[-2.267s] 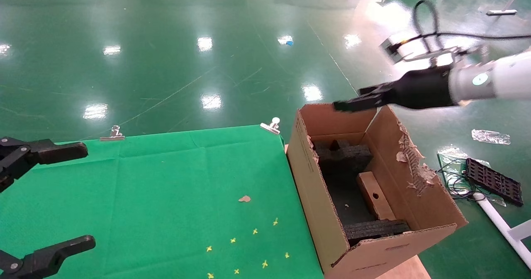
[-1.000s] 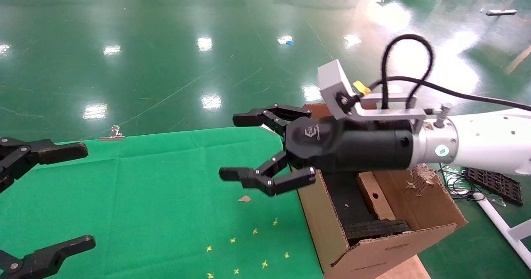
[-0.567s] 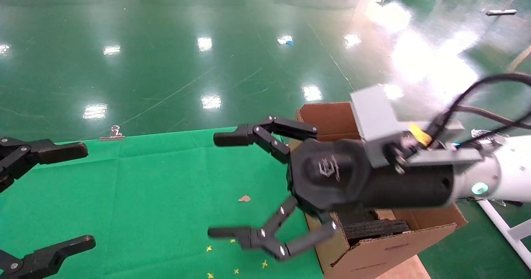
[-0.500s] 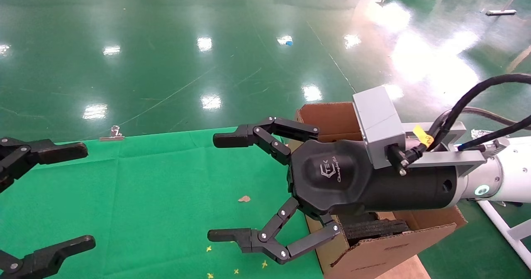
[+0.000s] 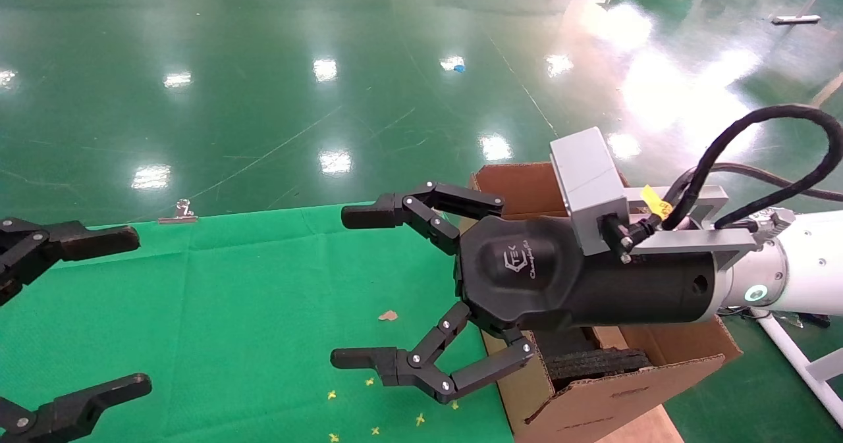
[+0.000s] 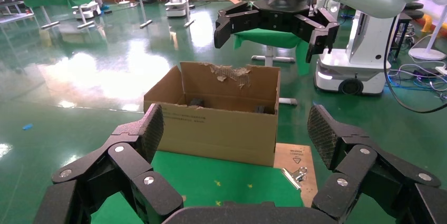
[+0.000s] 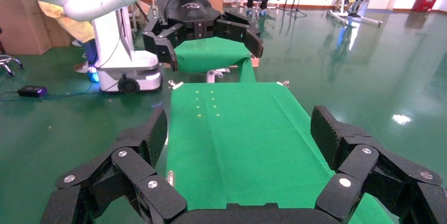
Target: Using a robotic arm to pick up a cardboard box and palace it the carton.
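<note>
Right gripper point(image 5: 346, 288) of the robotic arm point(image 5: 810, 272) spread wide, empty, above the right edge of the green table point(image 5: 230, 311), beside the carton point(image 5: 625, 390). Cardboard box partly hidden behind the right gripper; position visible at the table's right edge. Left gripper point(image 5: 85, 311) wide apart, empty, at the table's left edge.

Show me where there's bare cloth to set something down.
The green cloth is bare between the left gripper and right gripper, apart from a small scrap and yellow marks. The carton at its right edge is crowded with foam.
</note>
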Action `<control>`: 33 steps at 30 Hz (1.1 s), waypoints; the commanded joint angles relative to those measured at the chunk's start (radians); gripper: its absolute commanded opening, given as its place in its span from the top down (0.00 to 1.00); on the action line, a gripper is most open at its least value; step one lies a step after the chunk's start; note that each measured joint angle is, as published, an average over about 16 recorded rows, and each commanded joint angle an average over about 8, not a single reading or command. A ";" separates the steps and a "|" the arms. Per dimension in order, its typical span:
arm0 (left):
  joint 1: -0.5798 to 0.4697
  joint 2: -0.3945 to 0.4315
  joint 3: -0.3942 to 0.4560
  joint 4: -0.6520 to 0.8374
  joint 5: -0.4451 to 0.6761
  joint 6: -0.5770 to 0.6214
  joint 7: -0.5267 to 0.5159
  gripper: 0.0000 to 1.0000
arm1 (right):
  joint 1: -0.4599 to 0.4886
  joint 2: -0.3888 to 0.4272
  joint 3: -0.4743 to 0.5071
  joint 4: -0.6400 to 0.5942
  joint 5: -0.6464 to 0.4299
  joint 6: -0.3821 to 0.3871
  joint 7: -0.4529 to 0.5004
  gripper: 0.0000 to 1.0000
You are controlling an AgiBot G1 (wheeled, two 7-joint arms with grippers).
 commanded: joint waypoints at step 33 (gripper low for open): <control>0.000 0.000 0.000 0.000 0.000 0.000 0.000 0.00 | 0.014 -0.001 -0.018 -0.014 -0.006 0.005 0.003 0.00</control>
